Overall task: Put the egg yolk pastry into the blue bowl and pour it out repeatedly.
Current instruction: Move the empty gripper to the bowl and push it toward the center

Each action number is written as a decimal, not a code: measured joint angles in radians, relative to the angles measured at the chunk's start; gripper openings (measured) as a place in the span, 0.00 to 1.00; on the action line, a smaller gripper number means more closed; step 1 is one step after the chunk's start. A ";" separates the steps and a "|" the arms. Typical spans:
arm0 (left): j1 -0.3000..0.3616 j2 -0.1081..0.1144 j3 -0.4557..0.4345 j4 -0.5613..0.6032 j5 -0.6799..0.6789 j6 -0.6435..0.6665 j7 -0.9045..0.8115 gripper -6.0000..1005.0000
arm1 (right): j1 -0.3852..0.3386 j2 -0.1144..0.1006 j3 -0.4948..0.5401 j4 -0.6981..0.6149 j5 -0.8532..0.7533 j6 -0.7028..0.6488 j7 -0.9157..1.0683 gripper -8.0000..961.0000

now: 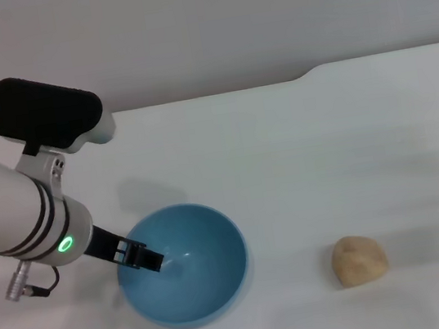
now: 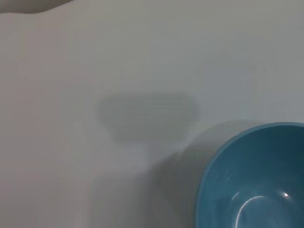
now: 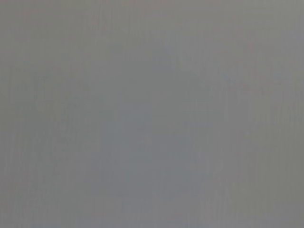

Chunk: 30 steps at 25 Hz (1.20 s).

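Note:
The blue bowl [image 1: 187, 268] stands upright and empty on the white table, low and left of centre; part of it also shows in the left wrist view [image 2: 256, 180]. The egg yolk pastry [image 1: 358, 259], a tan lumpy ball, lies on the table to the right of the bowl, about a bowl's width from its rim. My left gripper [image 1: 140, 257] is at the bowl's left rim, its black tip reaching over the edge into the bowl. My right gripper shows in no view; the right wrist view is a blank grey.
The white table [image 1: 299, 144] runs back to a pale wall. My left arm's white forearm [image 1: 20, 215] crosses the left side of the head view above the table.

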 joint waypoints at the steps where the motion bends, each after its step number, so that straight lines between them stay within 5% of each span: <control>1: -0.006 0.000 0.001 -0.009 0.000 0.000 -0.001 0.87 | 0.000 0.000 0.001 0.000 0.000 0.000 0.000 0.48; 16: -0.131 -0.005 0.009 -0.245 -0.009 0.036 -0.026 0.87 | 0.004 0.000 0.004 0.000 0.000 0.000 0.000 0.48; 24: -0.138 -0.001 0.017 -0.259 -0.038 0.059 -0.021 0.84 | 0.006 0.000 0.004 0.000 0.000 0.000 0.000 0.48; 30: -0.148 0.000 0.007 -0.289 -0.040 0.056 -0.026 0.63 | 0.009 0.000 0.004 0.000 0.000 0.000 0.000 0.48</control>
